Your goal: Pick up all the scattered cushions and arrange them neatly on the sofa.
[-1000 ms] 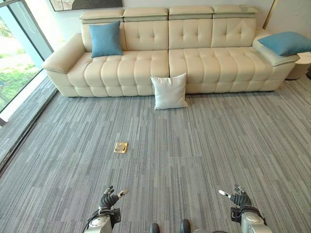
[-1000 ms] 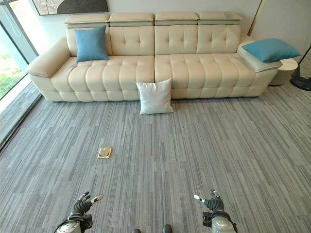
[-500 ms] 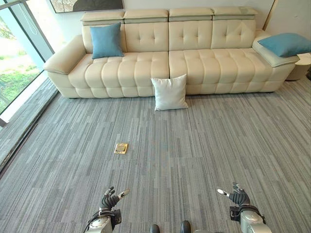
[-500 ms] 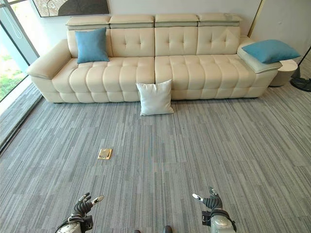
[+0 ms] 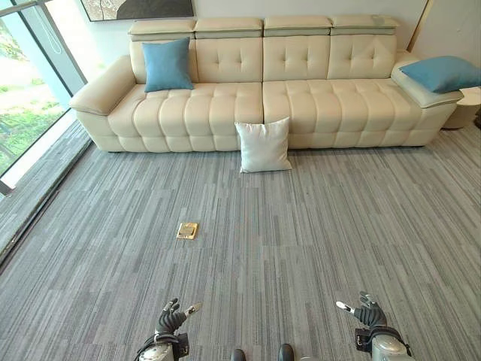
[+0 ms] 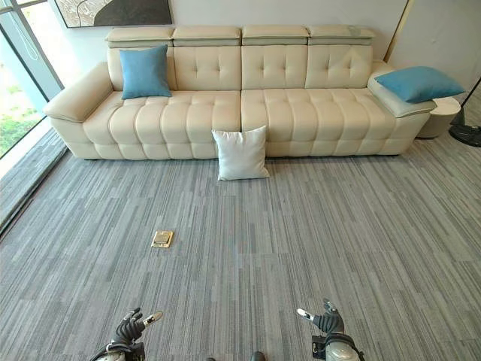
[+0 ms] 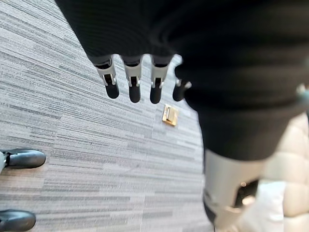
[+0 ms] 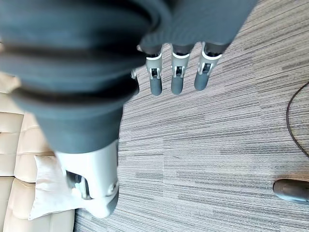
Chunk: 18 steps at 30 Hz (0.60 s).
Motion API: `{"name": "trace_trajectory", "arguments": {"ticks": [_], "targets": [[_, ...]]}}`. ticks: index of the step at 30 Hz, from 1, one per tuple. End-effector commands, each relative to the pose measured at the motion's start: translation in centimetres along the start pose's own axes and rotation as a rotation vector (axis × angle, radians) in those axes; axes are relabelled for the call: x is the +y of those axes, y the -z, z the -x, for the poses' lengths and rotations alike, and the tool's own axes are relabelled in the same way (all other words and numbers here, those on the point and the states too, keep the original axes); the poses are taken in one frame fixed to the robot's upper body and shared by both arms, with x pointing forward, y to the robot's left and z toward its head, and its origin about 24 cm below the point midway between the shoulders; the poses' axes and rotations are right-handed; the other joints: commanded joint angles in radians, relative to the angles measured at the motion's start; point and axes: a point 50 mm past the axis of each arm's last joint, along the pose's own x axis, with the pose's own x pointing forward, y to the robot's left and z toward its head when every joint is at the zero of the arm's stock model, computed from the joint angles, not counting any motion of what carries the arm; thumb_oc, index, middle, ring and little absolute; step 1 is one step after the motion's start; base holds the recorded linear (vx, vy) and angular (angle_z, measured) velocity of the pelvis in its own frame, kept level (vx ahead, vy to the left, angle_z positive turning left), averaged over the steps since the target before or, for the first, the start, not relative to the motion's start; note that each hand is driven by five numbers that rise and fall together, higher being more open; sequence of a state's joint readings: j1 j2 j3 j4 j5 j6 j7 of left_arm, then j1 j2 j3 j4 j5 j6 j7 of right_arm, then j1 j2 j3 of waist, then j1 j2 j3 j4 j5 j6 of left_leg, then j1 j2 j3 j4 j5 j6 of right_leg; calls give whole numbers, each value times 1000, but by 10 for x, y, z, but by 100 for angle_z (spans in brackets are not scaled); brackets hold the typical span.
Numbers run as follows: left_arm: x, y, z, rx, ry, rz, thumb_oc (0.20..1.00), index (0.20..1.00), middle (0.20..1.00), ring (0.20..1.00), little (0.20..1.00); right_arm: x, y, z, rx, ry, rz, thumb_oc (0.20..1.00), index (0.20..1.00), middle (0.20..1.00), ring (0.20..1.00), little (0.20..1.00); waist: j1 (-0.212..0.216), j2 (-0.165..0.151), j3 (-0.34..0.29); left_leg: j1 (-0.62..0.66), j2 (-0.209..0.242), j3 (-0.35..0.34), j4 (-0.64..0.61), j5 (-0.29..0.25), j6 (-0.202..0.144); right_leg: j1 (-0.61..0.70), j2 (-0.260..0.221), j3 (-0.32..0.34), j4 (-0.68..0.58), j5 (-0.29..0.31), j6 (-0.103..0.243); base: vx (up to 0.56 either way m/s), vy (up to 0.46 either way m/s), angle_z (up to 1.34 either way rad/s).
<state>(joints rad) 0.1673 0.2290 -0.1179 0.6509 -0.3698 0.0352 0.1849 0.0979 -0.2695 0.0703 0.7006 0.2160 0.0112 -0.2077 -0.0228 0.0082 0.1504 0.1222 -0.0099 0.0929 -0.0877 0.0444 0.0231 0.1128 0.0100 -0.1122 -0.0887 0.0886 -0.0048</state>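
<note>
A white cushion (image 5: 263, 145) leans against the sofa (image 5: 316, 98) front; two blue cushions (image 5: 167, 65) sit on it. Left hand (image 5: 170, 319) and right hand (image 5: 364, 313) are open, holding nothing.

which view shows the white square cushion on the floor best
The left eye view: the white square cushion stands whole, leaning against the cream tufted sofa front. The right eye view shows it just as fully. Each wrist view catches a blurred part behind the arm.
</note>
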Motion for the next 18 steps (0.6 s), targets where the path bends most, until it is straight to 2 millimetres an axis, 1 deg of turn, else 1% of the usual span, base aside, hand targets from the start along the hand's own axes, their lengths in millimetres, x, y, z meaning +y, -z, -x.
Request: {"name": "trace_trajectory", "arguments": {"ticks": [1,6,11,15,16,18], "targets": [[-2,-19,-6,-66,2,-50,1000,1000,1000,1000,1000,0,-18,-6,-63,8,34,1000,1000,1000,1000,1000,-10,-11,15,25,17,31,0,-76,-60,41,-34,-25,1,-166,72,0,0,0],[4,-22,-6,-80,-15,-47,1000,1000,1000,1000,1000,-3,-20,-6,-70,11,52,1000,1000,1000,1000,1000,-9,-8,47,-21,18,29,0,-60,-57,-9,-34,-18,1,-151,74,-30,-2,0],[5,-23,-5,-85,-15,-46,1000,1000,1000,1000,1000,-6,-21,-6,-69,17,58,1000,1000,1000,1000,1000,-5,-5,58,-53,20,28,0,-51,-58,-37,-35,-24,1,-144,75,13,8,0],[7,-24,-5,-95,-20,-64,1000,1000,1000,1000,1000,-6,-23,-7,-77,13,67,1000,1000,1000,1000,1000,4,-13,65,-45,19,25,0,-55,-51,-28,-36,-28,1,-150,78,64,48,2],[8,-26,-6,-103,-22,-86,1000,1000,1000,1000,1000,-6,-27,-7,-92,13,68,1000,1000,1000,1000,1000,7,-18,72,-41,14,24,0,-61,-44,-24,-39,-27,1,-153,80,56,75,1],[7,-28,-6,-110,-18,-99,1000,1000,1000,1000,1000,-6,-29,-7,-101,11,66,1000,1000,1000,1000,1000,8,-22,77,-43,10,24,0,-63,-41,-24,-41,-26,1,-152,81,24,78,-1]]}}
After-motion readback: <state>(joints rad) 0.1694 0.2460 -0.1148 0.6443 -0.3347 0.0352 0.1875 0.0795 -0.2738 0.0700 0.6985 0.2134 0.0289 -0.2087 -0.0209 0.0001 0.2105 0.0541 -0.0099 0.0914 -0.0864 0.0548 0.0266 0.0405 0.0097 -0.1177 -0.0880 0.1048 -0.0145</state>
